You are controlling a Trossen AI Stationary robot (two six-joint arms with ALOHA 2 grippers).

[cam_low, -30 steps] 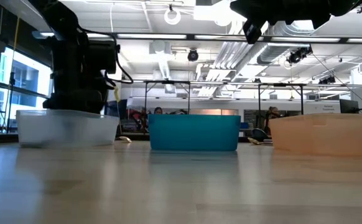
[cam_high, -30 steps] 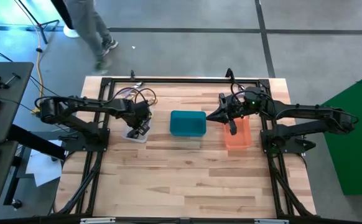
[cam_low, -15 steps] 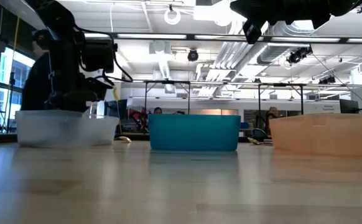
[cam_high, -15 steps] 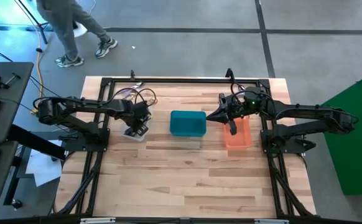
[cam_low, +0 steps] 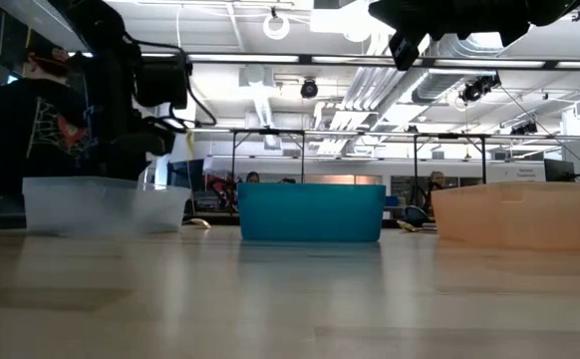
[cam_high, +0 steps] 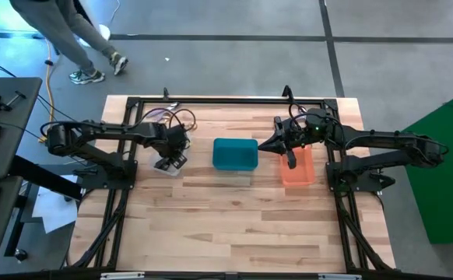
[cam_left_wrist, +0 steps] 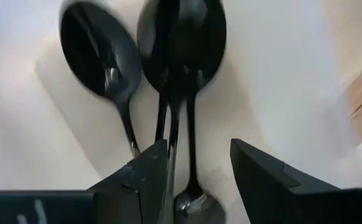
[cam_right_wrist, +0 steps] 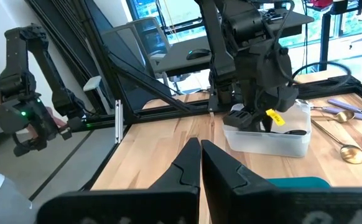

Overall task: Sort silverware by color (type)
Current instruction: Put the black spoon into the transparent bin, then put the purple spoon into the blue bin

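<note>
Left gripper [cam_left_wrist: 196, 171] hangs over the clear rectangular plastic bin [cam_high: 168, 166] at the left of the wooden bench [cam_high: 234, 225], its jaws parted and holding nothing. Directly beneath it, the left wrist view shows several dark, glossy black spoons [cam_left_wrist: 175, 56] lying on the bin's pale floor, bowls together and handles running toward the fingers. None is between the jaws in a grip; the fingers stand on either side of the handles, clear of them.

Right gripper [cam_right_wrist: 199, 165] is held above the orange rectangular plastic bin [cam_high: 297, 173] at the right of the bench, fingers pressed together with nothing between them. That arm appears to be waiting.

The teal rectangular plastic bin [cam_high: 235, 154] stands in the middle. Its contents cannot be made out in any view, nor can those of the orange bin.

Unsorted pieces remain. The right wrist view shows a gold-toned spoon [cam_right_wrist: 343, 148] and some lighter metal utensils [cam_right_wrist: 339, 111] lying loose on the bench just beyond the clear bin, outside any container.

Assessment: the black group is at least partly sorted into the clear bin, and the latest piece reads as released there. The gold and silver pieces visible at the back of the bench are not yet binned, so the task is judged to be in progress, with those items outstanding. How many utensils in total remain cannot be determined from these views.
</note>
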